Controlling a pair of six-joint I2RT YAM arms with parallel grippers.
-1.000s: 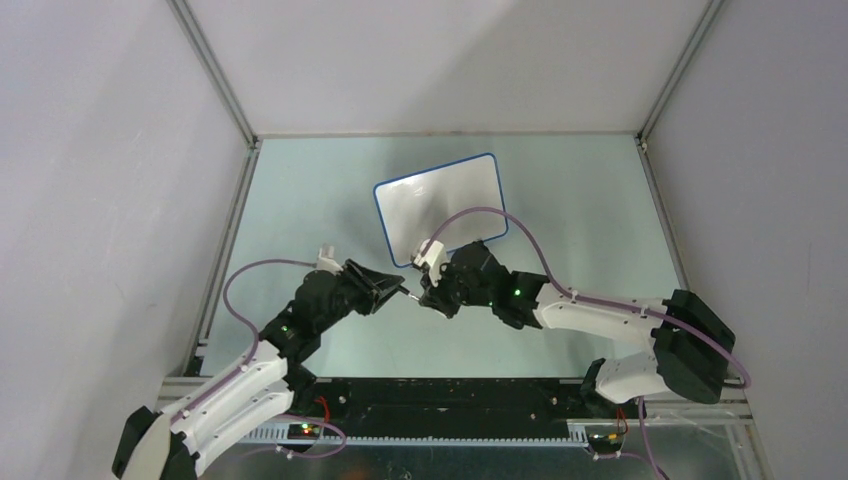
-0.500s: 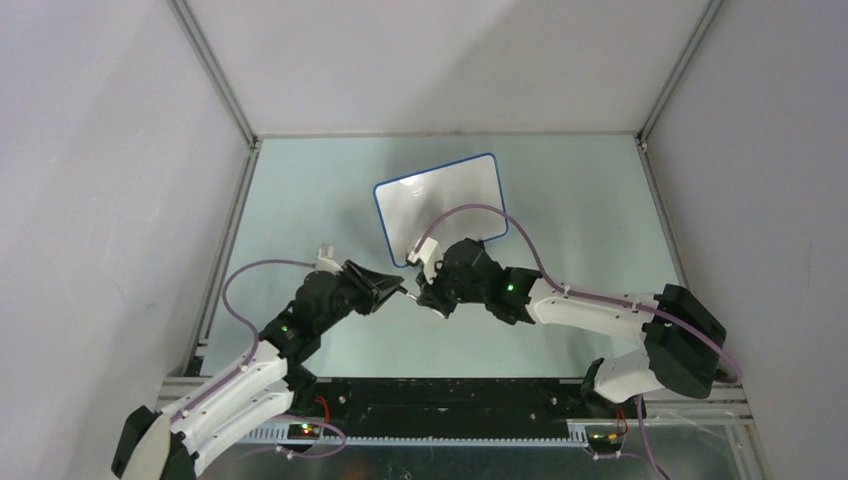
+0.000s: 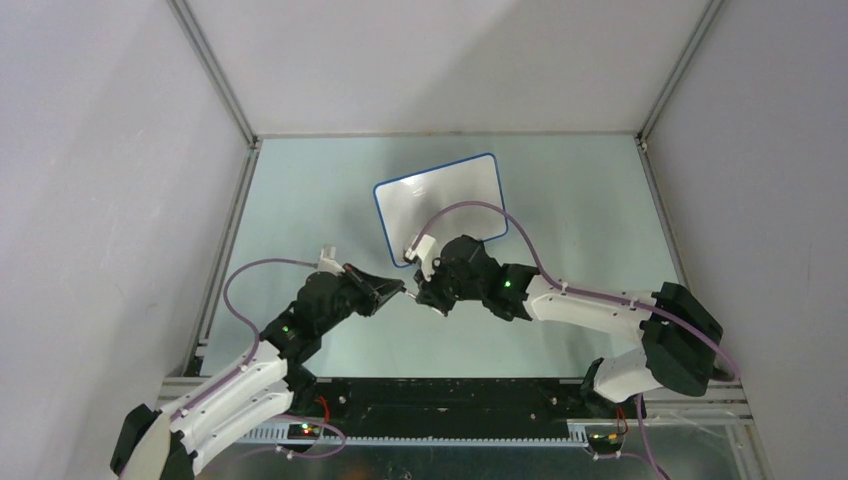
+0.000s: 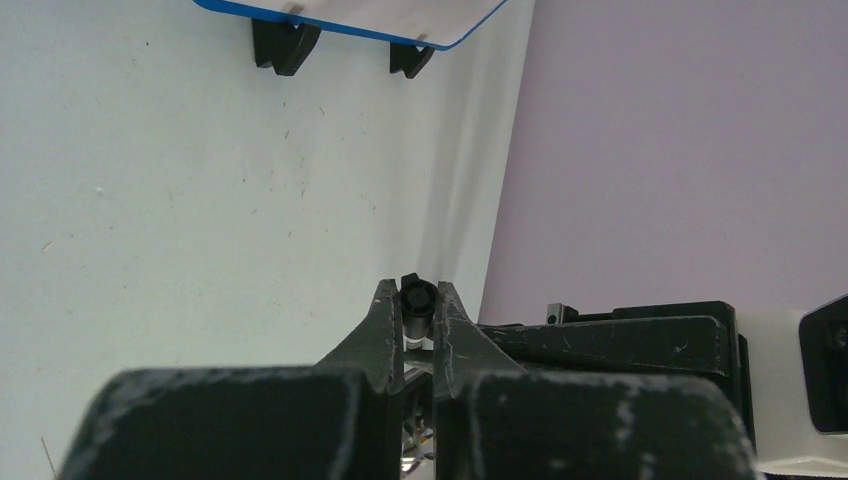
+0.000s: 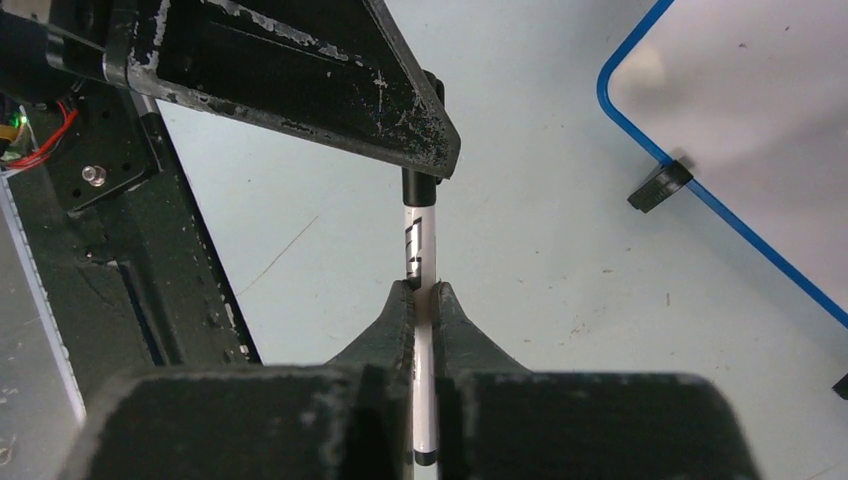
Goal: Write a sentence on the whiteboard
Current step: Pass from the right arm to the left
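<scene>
**Two hands pinched on one slim pen, just off the whiteboard's near left corner**

The whiteboard (image 3: 440,205) lies on the pale, matte counter (image 3: 300,200). It is a glossy white rectangle with rounded corners, edged by a thin blue frame (image 5: 640,140). The wrist views show small black clip feet (image 4: 285,45) under its rim, blocky and dull against the shiny panel. The counter's surface is lightly speckled and scratched.

The two hands meet nose to nose on the near side of the whiteboard, close to its left corner. Between them runs a marker pen (image 5: 417,240), a thin round white barrel with a black printed mark. The end pointing away from the whiteboard's right side carries a black cap (image 5: 420,187).

The right hand (image 5: 421,295) is closed tight on the white barrel, its two wedge-shaped black fingers pressed against the plastic on either side. The left hand (image 4: 412,300) is closed as well. Its tapering tips pinch the round black cap, which shows end-on between them in the left wrist view. The fingers (image 5: 300,90) of the left hand are hard black plastic, scuffed and chipped to grey along the edges.

A smooth purple cable (image 3: 470,210) arches from the right wrist over the whiteboard's near portion in the overhead view. Its loop reaches about to the middle of the panel.
</scene>
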